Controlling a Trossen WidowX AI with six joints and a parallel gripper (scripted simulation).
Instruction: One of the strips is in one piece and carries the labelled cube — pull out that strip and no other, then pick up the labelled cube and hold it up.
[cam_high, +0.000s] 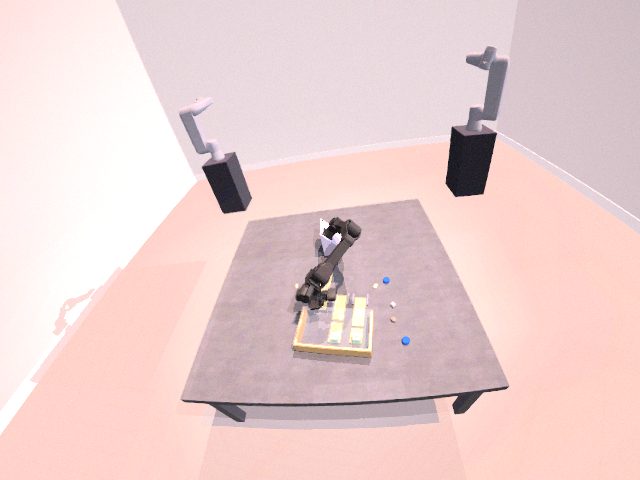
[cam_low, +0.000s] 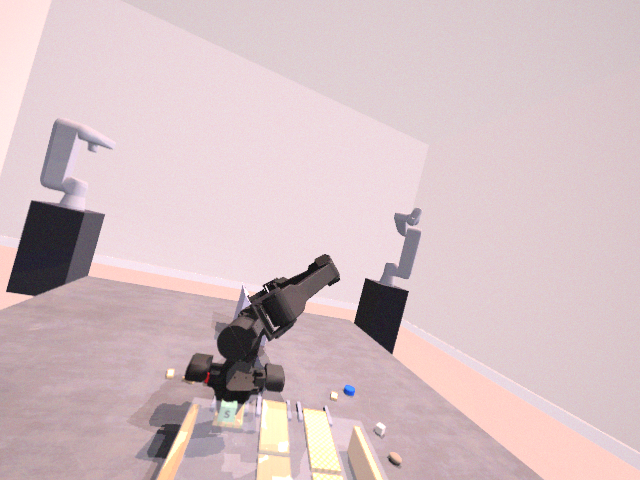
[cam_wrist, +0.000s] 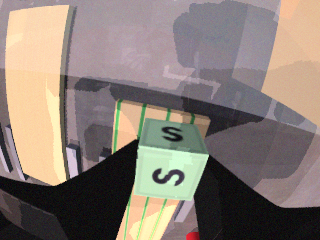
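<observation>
My gripper (cam_wrist: 167, 150) is shut on the pale green cube (cam_wrist: 167, 175) (cam_low: 227, 411), which bears the letter S, with one dark finger at each side. The cube is at the near end of the green-lined strip (cam_wrist: 129, 125) (cam_low: 236, 422), which runs back under the gripper. I cannot tell whether the cube touches the strip. The plain strip (cam_low: 274, 426) (cam_high: 339, 308) and the checkered strip (cam_low: 321, 439) (cam_high: 358, 311) each show a gap between two pieces. Two more green cubes (cam_high: 334, 338) (cam_high: 356, 338) are at their near ends.
A wooden-walled tray (cam_high: 333, 350) surrounds the strips' near ends, with pale guide rails beside them. A red cylinder (cam_wrist: 192, 236) is near the right finger. Blue discs (cam_high: 386, 280) (cam_high: 405, 341), a white cube (cam_high: 392, 304) and a brown pebble (cam_high: 393, 319) lie right of the tray.
</observation>
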